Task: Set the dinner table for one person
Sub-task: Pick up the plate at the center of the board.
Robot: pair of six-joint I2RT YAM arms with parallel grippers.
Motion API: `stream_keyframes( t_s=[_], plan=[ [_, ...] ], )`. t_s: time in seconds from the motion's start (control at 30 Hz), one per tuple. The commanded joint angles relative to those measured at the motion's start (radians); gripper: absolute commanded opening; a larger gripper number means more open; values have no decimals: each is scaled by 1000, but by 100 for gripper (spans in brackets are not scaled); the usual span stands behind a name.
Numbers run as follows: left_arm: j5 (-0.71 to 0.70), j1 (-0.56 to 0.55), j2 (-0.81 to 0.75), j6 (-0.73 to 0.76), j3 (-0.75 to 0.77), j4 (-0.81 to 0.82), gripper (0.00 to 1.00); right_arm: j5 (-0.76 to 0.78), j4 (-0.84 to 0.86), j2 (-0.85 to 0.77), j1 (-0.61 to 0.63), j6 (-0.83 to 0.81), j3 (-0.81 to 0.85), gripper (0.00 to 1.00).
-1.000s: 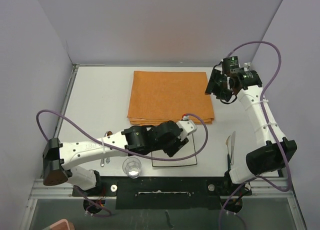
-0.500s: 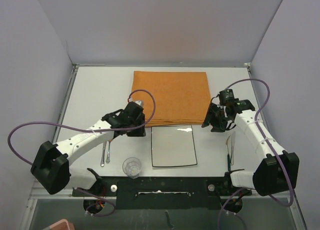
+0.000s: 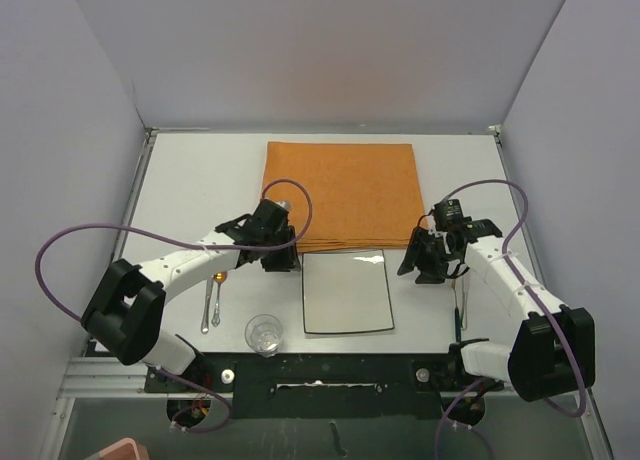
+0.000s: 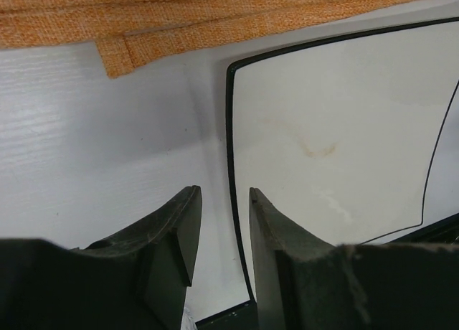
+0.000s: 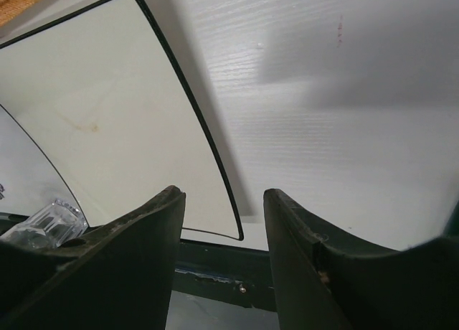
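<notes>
The white dinner table [image 3: 190,185] spreads under everything, with cutlery [image 3: 210,302] and a glass [image 3: 264,332] parked near its left front. The left gripper [image 4: 222,201] hangs low at the left rim of the square plate [image 3: 347,292], jaws barely parted and holding nothing. The orange cloth [image 3: 340,190] lies just behind. At the plate's right edge the right gripper [image 5: 224,197] gapes wider, also empty. They look set to lift the plate (a shared grab, I'd guess). Next, each must close squarely on its rim.

Place: robotics lab cell
Signs: bare panels [image 3: 320,50] are enclosing the dinner table [image 3: 190,180]; a metal rail [image 3: 95,380] is edging it
</notes>
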Motion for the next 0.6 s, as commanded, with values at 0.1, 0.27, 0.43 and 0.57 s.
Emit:
stream_keyframes(
  t_s=[0.1,0.27,0.43,0.57],
  plan=[
    [59,40,40,-53,-47,136,31,-54,108,36,25,-21,-10,49],
    [69,50,64,-58,-67,166,31,-82,151,76,27,-8,-28,50],
    [106,64,88,-72,-96,213,31,-98,204,120,45,15,-40,50],
    [121,68,99,-72,-99,231,31,-107,247,158,67,23,-41,50]
  ],
)
